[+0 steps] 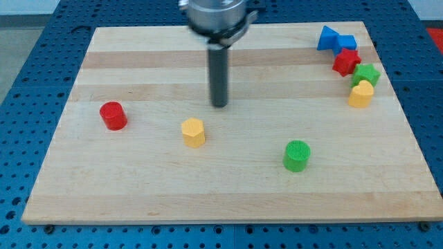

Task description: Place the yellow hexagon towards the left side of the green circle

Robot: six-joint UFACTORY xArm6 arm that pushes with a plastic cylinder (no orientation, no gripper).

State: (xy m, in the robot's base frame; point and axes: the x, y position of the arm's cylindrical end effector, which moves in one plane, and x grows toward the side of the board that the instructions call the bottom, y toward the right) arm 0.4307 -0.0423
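The yellow hexagon (194, 132) lies on the wooden board a little left of the middle. The green circle (297, 155) lies to its right and slightly lower, well apart from it. My tip (219, 105) stands on the board just above and to the right of the yellow hexagon, with a small gap between them. It is far to the upper left of the green circle.
A red cylinder (113, 115) lies at the view's left. A cluster sits at the top right: two blue blocks (336, 40), a red star-like block (346, 61), a green star-like block (366, 74) and a yellow block (360, 94). The board's edge (228, 220) runs along the bottom.
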